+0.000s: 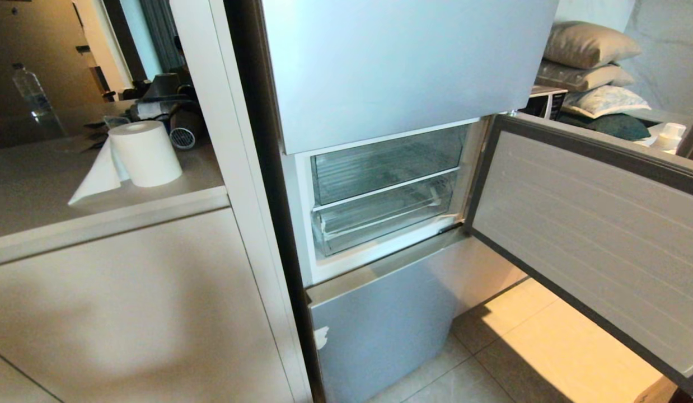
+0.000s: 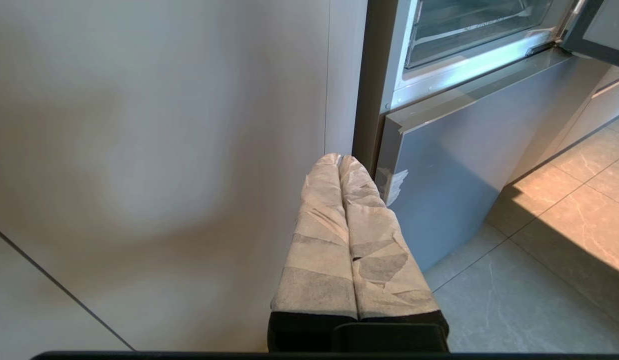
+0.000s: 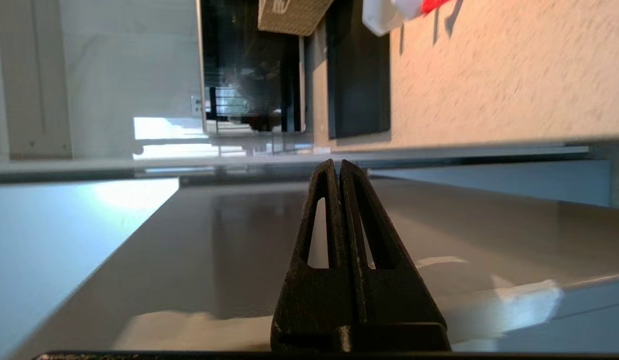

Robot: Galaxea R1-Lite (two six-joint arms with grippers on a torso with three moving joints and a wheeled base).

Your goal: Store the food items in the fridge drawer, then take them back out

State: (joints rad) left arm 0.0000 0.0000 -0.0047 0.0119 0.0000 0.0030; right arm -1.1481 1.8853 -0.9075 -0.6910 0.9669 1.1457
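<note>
Jaws, left: from the left wrist view I see the left gripper (image 2: 341, 159) with its two paper-wrapped fingers (image 2: 317, 240) pressed together, nothing between them.
Jaws, right: from the right wrist view I see the right gripper (image 3: 337, 162) with its black fingers (image 3: 369, 260) closed tip to tip, holding nothing.

Head view, arms: I see neither arm here.
Head view, fridge: the middle compartment stands open, its door (image 1: 593, 235) swung out to my right; the grey-blue panel above (image 1: 402, 61) and the one below (image 1: 380, 330) are shut.
Head view, fridge drawer: the fridge drawer (image 1: 380, 221) sits pushed in at the bottom of the open compartment, under the taller clear bin (image 1: 385, 162).
Head view, food items: I cannot make out either fruit in the drawer or anywhere else.
Head view, counter: a paper towel roll (image 1: 146, 152) stands on the counter (image 1: 100, 207) to my left, a loose sheet hanging off it; a water bottle (image 1: 33, 95) stands farther back.
Head view, background: pillows (image 1: 590, 61) are stacked beyond the open door.

Left wrist view, surroundings: my left gripper hangs low beside the pale cabinet front (image 2: 154, 165), near the lower fridge panel (image 2: 459, 165), above the tiled floor (image 2: 539, 280); a corner of the fridge drawer (image 2: 469, 30) shows above.

Right wrist view, surroundings: my right gripper points along a smooth grey panel (image 3: 229, 240); the room beyond appears turned sideways.
</note>
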